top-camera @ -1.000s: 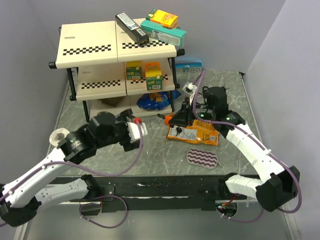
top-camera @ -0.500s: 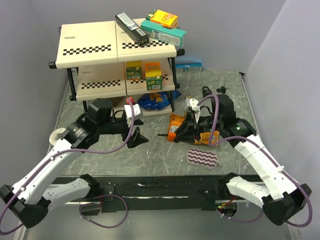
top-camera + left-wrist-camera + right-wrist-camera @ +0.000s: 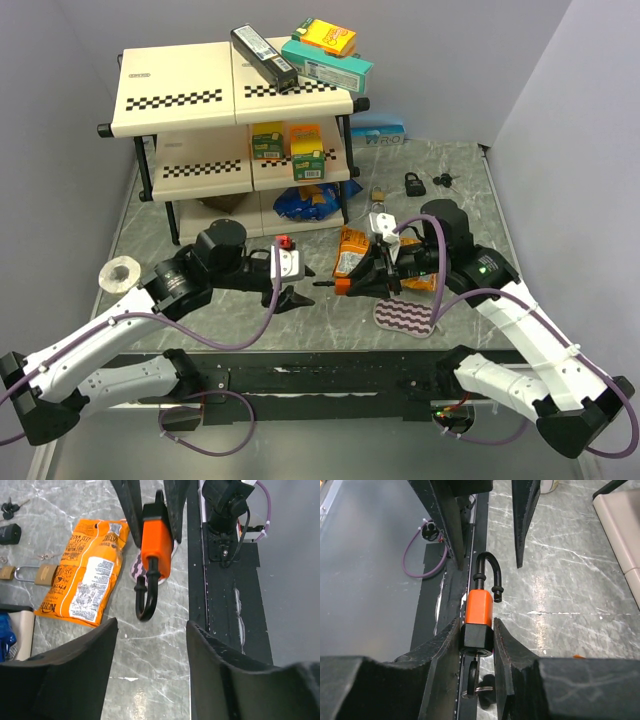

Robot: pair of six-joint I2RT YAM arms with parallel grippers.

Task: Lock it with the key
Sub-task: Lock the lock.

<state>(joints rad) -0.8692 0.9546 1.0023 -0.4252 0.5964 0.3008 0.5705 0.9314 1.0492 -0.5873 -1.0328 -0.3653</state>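
White walls closed in a grey marbled table (image 3: 470, 200), with a checkered shelf (image 3: 230, 95) at the back. Your right claw (image 3: 479, 637) was clamped on the base of the orange padlock (image 3: 480, 612), holding it off the table in front of the bag (image 3: 390, 262). Its shackle (image 3: 487, 572) was sprung, pointing at your left claw (image 3: 288, 292). That claw was spread wide, held nothing and sat just short of the shackle. The key (image 3: 474, 672) seemed to sit in the keyway under the body, half hidden by your fingers.

Watch these, I'd say:
- The shackle's free end looked swung aside from its hole. A straight push would probably jam it rather than seat it.
- The right claw's hold was narrow and low on the body. A sideways press from the left could twist the padlock or knock it out.
- The key sat close to your right fingers, so shifting the hold might knock it loose.

The bag's print was too small to read, and I could make out no wording on the shelf boxes.
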